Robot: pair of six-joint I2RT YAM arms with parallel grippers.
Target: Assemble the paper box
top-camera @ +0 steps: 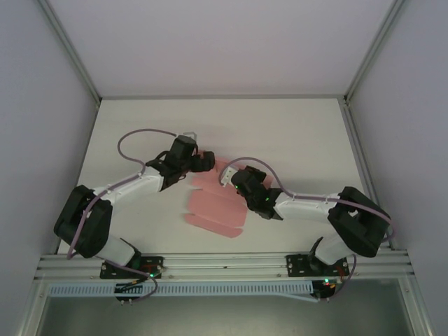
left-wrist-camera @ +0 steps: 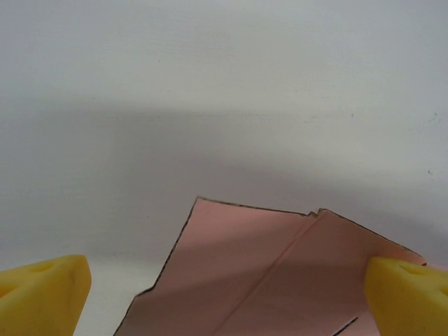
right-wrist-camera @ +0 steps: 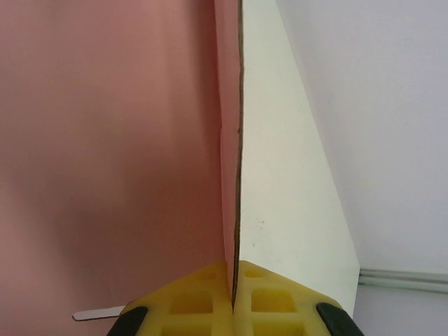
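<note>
**Far table open, middle crowded**

I see the far half of the table point(top-camera: 280, 126) bare right up to the back wall point(top-camera: 224, 42), so a gripper could pass there. The middle is tight. The paper box point(top-camera: 210, 210) lies flat, with the left gripper point(top-camera: 208, 159) spread wide at its far edge. Just beside it, the right gripper point(top-camera: 225, 175) is pinched on a raised flap. The left arm point(top-camera: 133, 183) and right arm point(top-camera: 301, 204) hem the sheet's sides, and the side walls point(top-camera: 35, 105) close off the table beyond them.

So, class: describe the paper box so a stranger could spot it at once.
Start at the white table, then look at its middle, between the left arm and right arm. The paper box lies there as a flat sheet, one edge pinched in the right hand. It is the only pink thing here.
</note>
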